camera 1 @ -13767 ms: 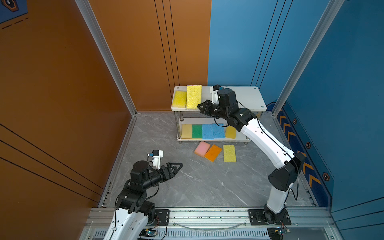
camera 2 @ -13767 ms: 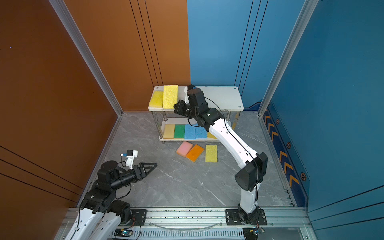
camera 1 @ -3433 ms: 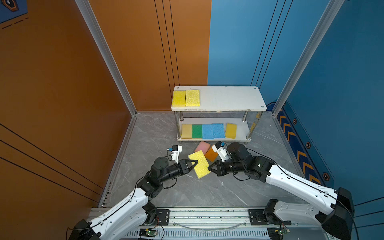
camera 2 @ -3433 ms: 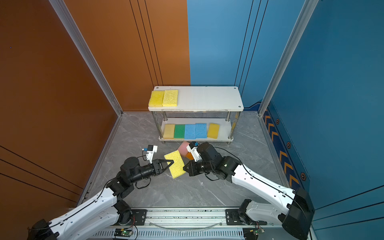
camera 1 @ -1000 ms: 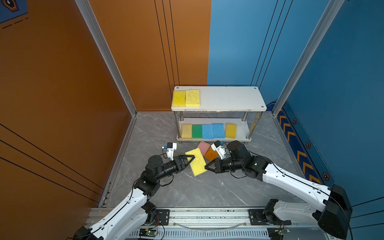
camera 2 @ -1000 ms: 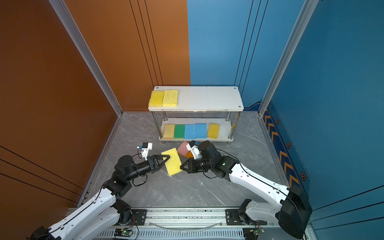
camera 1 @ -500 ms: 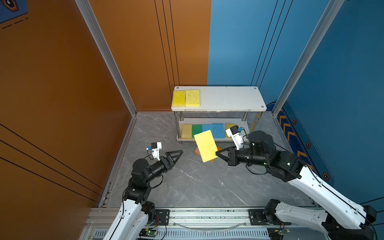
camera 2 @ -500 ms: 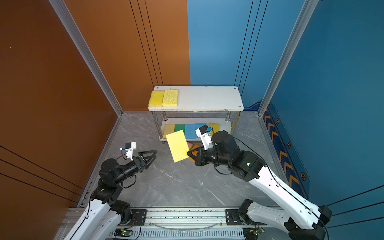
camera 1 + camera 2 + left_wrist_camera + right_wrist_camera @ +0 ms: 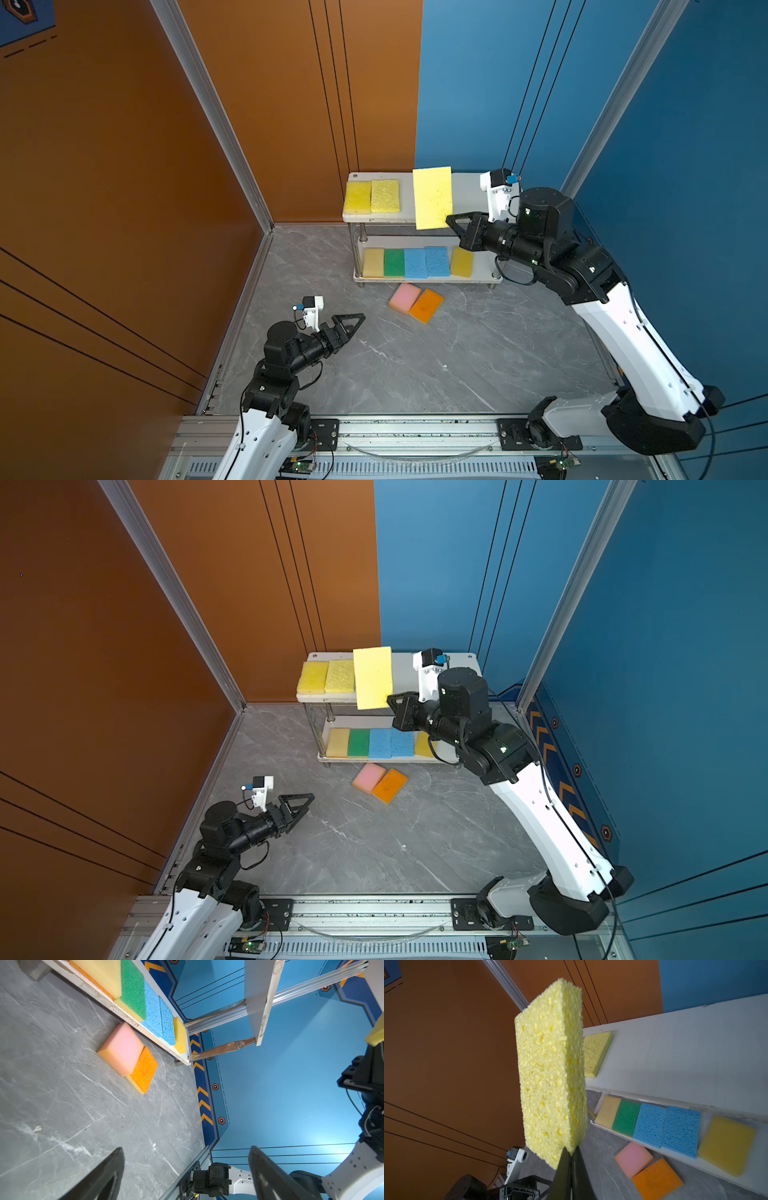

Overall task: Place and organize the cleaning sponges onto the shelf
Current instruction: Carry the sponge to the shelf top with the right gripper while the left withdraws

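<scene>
Because room is left on the top board beside the top pair [image 9: 385,195], the held sponge [image 9: 432,197] is raised close to the shelf [image 9: 467,199] in both top views. Its broad face is turned to the camera, and one corner is pinched by the closed right gripper [image 9: 449,219]. A laying-down next to that pair is judged to be intended. The left gripper [image 9: 358,321] is found low over the floor [image 9: 415,365], jaws spread and empty. It is well apart from the pink sponge [image 9: 404,296] and orange sponge [image 9: 426,306], which lie touching just before the shelf. The lower row [image 9: 415,264] of five is ranged side by side.

By the left wrist view the wide, empty gap between the jaws is confirmed. The posts [image 9: 218,1016] and the top board's underside are shown.

By the right wrist view alone the coarse pores are shown, and the grip is seen to be confined to one corner; a slip is judged possible. Only one of the top pair is visible there.
</scene>
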Robot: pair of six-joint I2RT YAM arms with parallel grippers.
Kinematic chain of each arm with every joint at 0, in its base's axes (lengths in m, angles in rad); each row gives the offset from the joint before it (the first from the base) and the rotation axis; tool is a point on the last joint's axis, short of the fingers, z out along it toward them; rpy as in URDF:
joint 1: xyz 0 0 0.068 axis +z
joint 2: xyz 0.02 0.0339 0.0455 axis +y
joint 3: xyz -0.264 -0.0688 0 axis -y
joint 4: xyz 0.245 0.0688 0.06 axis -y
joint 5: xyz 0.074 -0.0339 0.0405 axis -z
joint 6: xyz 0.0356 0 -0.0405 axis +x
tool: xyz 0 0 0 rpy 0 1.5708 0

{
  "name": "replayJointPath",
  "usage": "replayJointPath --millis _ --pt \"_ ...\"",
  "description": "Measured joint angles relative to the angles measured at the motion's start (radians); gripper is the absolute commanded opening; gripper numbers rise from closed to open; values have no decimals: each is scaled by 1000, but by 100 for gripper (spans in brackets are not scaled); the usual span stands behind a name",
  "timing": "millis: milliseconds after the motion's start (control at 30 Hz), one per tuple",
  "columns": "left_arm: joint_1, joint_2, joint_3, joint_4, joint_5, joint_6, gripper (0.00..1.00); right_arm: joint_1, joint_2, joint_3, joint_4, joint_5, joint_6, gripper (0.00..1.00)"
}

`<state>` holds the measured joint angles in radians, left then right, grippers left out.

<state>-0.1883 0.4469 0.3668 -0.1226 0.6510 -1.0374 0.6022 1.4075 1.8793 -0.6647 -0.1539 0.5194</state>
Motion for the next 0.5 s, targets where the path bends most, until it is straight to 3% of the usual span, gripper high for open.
replayJointPath --millis 300,500 --pt "1 6 49 -217 -23 176 94 -73 311 236 -18 -56 0 1" --pt "13 9 58 -267 -33 223 95 -85 420 303 -36 -80 2 1"
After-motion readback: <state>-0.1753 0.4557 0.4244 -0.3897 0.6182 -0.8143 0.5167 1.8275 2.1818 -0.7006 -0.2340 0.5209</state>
